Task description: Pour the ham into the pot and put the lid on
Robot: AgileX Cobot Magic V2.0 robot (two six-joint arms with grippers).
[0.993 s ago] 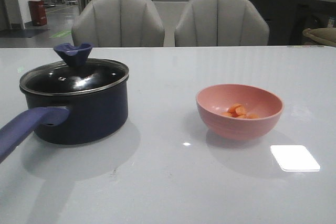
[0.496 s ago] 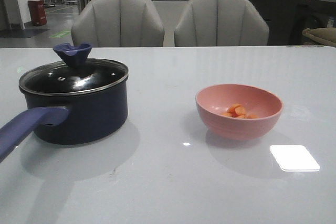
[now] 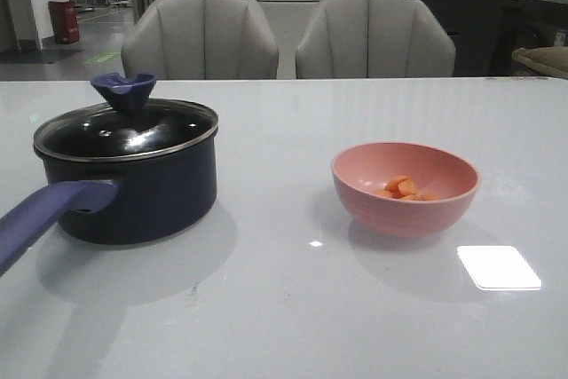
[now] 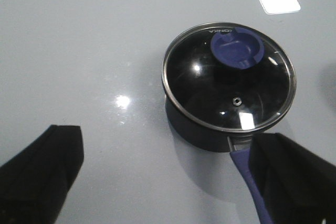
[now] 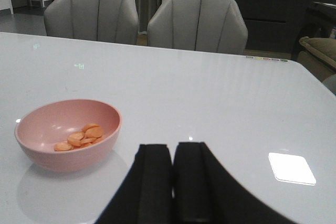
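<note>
Front view: dark navy round saucepan (image 3: pixel 133 184) w/ long purple-blue handle sits at left-centre of frame on the glossy white surface (image 3: pixel 293 308); handle runs to lower-left edge. Round glass lid w/ metal rim & blue-purple flared knob (image 3: pixel 124 126) is seated on the saucepan, closing it. Round pink bowl (image 3: pixel 405 188) stands right of centre, well apart from the saucepan; small orange ham slices (image 3: pixel 404 187) lie inside at its bottom. Two grey upholstered chairs (image 3: pixel 284 35) across top of frame, behind the surface.

Left wrist view: left gripper (image 4: pixel 173 179) jaws spread wide, holding nothing; dark fingers at lower-left & lower-right corners, lidded saucepan at right of centre in frame.

Right wrist view: right gripper (image 5: pixel 173 182) jaws pressed together, nothing between; bowl w/ ham slices at lower left of frame.
</note>
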